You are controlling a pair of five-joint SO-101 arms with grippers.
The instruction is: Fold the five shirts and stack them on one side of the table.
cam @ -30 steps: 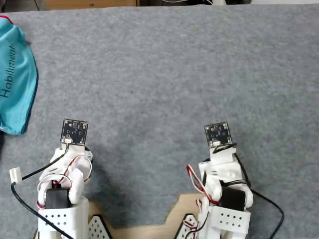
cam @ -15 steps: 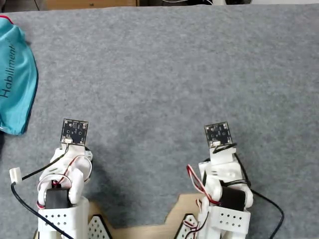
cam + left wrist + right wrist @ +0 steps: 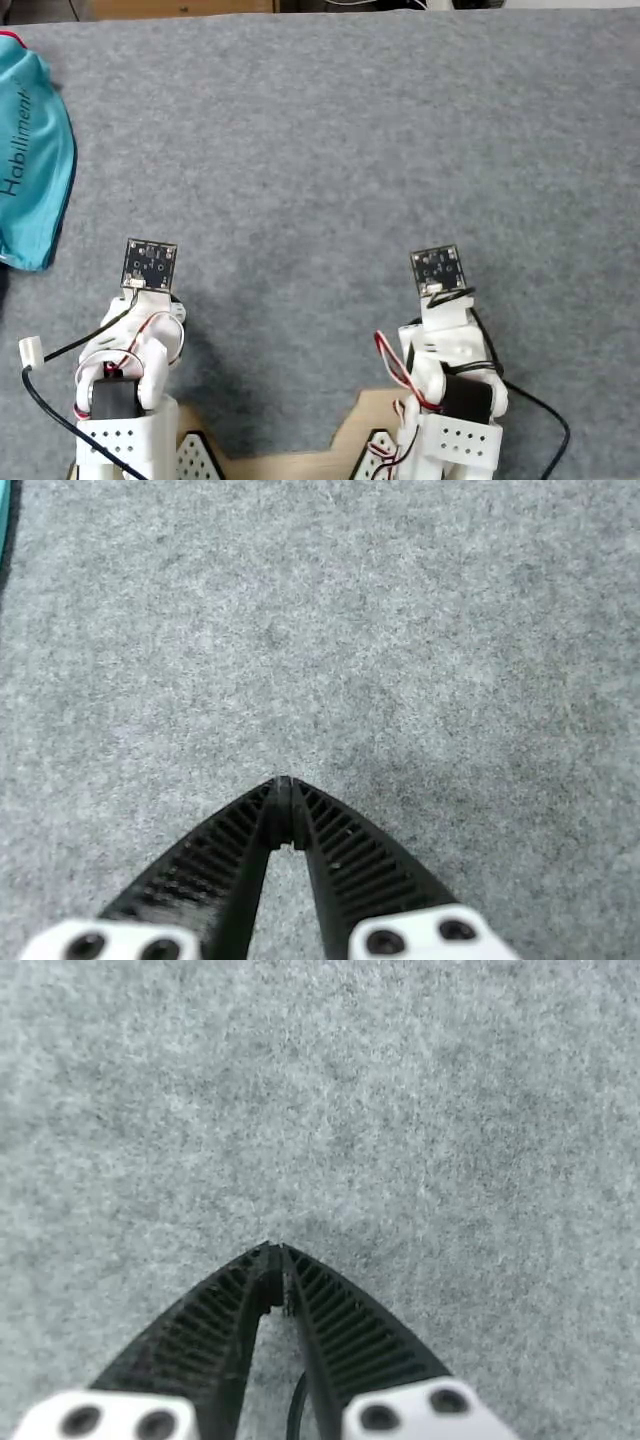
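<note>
Well out to the left of the left pincer [image 3: 283, 785], at the bench [image 3: 350, 130] edge: one teal shirt [image 3: 30, 150] (folded or merely bunched, hard to say). That pincer and the right pincer [image 3: 275, 1252] both closed, gripping nothing. Looks like most folding and stacking yet to do.

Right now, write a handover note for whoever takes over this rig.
Grippers: the left gripper and the right gripper are both shut and empty, each over bare mat.
Things: one teal shirt lies at the mat's edge on the left arm's side, partly out of frame. I cannot tell if it is folded.
Done: at most that one shirt set aside.
Left: fold the remaining shirts of the five and stack them on one side.
</note>
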